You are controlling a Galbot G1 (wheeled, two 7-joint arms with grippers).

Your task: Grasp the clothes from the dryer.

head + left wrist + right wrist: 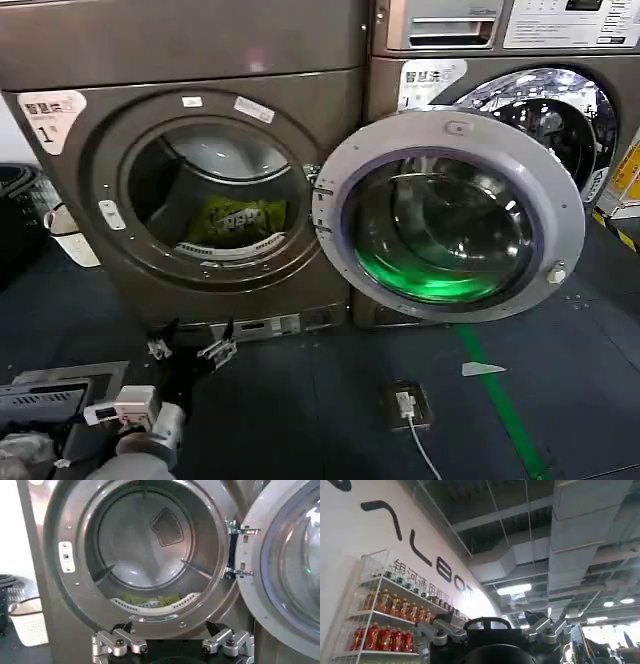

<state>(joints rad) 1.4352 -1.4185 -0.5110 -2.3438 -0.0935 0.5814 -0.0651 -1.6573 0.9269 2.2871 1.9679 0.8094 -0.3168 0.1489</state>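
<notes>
The left gripper (190,347) hangs with fingers apart, low before the dryer (120,250); the clothes (238,220) lie far inside its drum.

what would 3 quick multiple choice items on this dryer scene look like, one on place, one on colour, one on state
1. Where are the clothes?
A. on the floor
B. at the bottom of the dryer drum
C. in the basket

2. What colour are the clothes?
A. yellow-green
B. red
C. blue

3. How is the dryer door?
A. shut
B. removed
C. swung open

Key: 1 B, the garment lies low inside the drum behind the porthole lip. 2 A, yellow-green fabric with a printed patch. 3 C, the door hangs open on its hinges while the open left pincer hovers below the porthole.
</notes>
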